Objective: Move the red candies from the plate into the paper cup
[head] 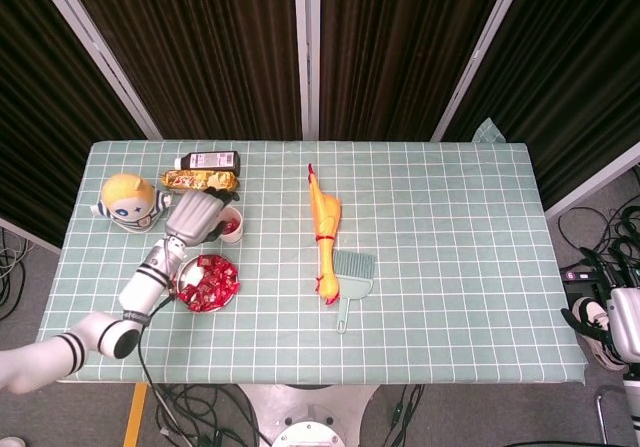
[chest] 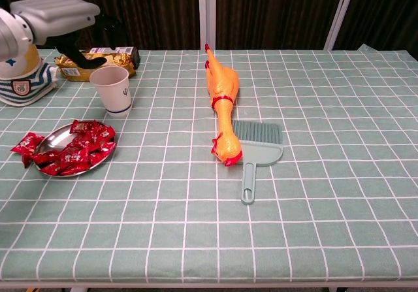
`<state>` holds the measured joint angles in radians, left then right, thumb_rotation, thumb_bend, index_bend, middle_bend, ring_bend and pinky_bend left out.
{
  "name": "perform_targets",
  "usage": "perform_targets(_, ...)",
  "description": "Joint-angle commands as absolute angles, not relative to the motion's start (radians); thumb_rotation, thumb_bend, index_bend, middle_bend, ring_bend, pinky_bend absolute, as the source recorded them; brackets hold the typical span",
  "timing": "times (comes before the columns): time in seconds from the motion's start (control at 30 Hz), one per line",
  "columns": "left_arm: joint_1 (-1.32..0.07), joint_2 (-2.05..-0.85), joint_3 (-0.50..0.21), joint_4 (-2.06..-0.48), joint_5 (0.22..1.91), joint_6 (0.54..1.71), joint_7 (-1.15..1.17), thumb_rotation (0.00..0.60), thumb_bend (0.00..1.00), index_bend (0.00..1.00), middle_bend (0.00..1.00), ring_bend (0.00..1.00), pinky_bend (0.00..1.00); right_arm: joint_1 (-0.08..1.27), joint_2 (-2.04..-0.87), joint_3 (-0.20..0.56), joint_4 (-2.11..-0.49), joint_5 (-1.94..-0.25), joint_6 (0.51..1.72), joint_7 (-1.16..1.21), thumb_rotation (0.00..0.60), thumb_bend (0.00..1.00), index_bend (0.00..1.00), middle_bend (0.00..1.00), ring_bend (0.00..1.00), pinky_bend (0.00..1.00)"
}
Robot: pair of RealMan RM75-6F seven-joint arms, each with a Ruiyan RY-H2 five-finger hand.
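A white paper cup (chest: 112,89) stands upright behind the metal plate (chest: 104,156), which carries a heap of red candies (chest: 72,149). In the head view a red candy shows inside the cup (head: 231,225). One candy (chest: 23,142) hangs off the plate's left rim. My left hand (chest: 62,12) hovers up and to the left of the cup, fingers pointing right, nearly level, and apart, holding nothing. It also shows in the head view as the left hand (head: 195,215), just left of the cup. My right hand (head: 618,335) hangs off the table's right side, its fingers unclear.
A yellow rubber chicken (chest: 220,96) and a teal dustpan brush (chest: 255,145) lie mid-table. Behind the cup are a gold snack packet (chest: 78,66), a dark bottle (head: 208,159) and a round doll (head: 130,201). Green checked cloth (chest: 326,174) covers the table.
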<state>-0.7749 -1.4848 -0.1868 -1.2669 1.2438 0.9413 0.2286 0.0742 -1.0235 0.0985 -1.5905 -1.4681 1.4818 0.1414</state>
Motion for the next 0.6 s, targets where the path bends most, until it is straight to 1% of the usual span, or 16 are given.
perform_targets(0.03,-0.684,-1.417,-0.152,-1.352,1.269,1.048,0.208,0.600,0.36,0.33,0.43,0.39,0.67,0.075,-1.024,0.099,-1.590,-1.471,1.483,0.142,0.600,0.09,0.14,0.27,0.09,0.30)
perform_targets(0.17,-0.603,-1.354,-0.098,-1.419,1.273,1.099,0.202,0.600,0.32,0.33,0.43,0.39,0.67,0.080,-1.026,0.097,-1.590,-1.480,1.480,0.144,0.600,0.09,0.14,0.27,0.09,0.30)
perform_targets(0.33,-0.544,-1.311,-0.025,-1.468,1.267,1.086,0.233,0.600,0.29,0.33,0.43,0.39,0.65,0.082,-1.029,0.095,-1.591,-1.490,1.482,0.144,0.600,0.09,0.14,0.27,0.09,0.30)
perform_targets(0.47,-0.522,-1.327,0.013,-1.447,1.276,1.062,0.236,0.600,0.29,0.34,0.43,0.39,0.63,0.083,-1.026,0.093,-1.597,-1.502,1.488,0.142,0.600,0.09,0.14,0.27,0.09,0.31)
perform_targets(0.6,-0.506,-1.357,0.036,-1.413,1.285,1.044,0.235,0.600,0.29,0.34,0.43,0.39,0.63,0.079,-1.024,0.091,-1.601,-1.504,1.495,0.140,0.600,0.09,0.14,0.27,0.09,0.31)
